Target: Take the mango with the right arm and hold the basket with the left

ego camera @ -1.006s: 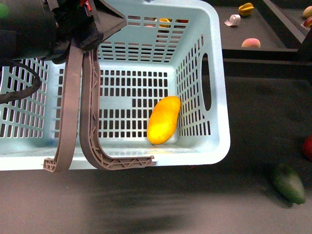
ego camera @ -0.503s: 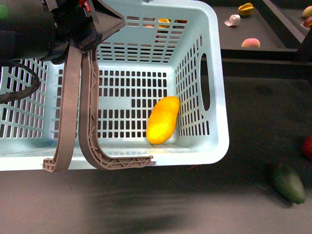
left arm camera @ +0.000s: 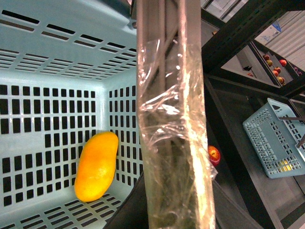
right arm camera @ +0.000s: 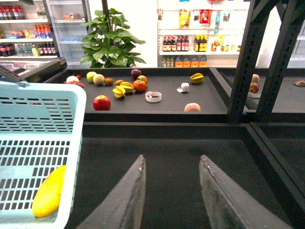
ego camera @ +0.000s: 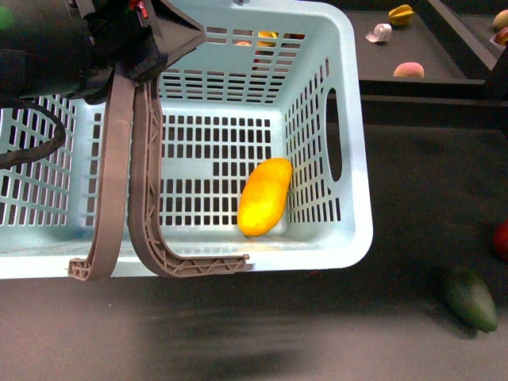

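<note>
Although the mango [ego camera: 264,197] is ours to pick, we see it lying inside the basket [ego camera: 359,159], on the slotted floor in the corner by the wall with the oval hand hole, its long axis tilted and one side almost against that wall. Our right gripper [right arm camera: 171,188] is well apart from it: in the right wrist view its two fingers [right arm camera: 128,200] stand spread wide over the bare dark table [right arm camera: 181,157], nothing between them, with the basket's corner and the mango [right arm camera: 47,193] off to one side of them. The right arm does not show in the front view.

Our left gripper [ego camera: 139,44] sits at the top of the two brown ribbed handles [ego camera: 131,182], which rise together from the basket's near rim up into it. In the left wrist view a plastic-wrapped finger [left arm camera: 174,129] runs straight along the handles, but we cannot tell how tightly the gripper closes on them. The mango [left arm camera: 96,166] lies below on the basket floor, clear of that finger.

Outside the basket, a dark green fruit [ego camera: 470,298] rests on the table.
</note>
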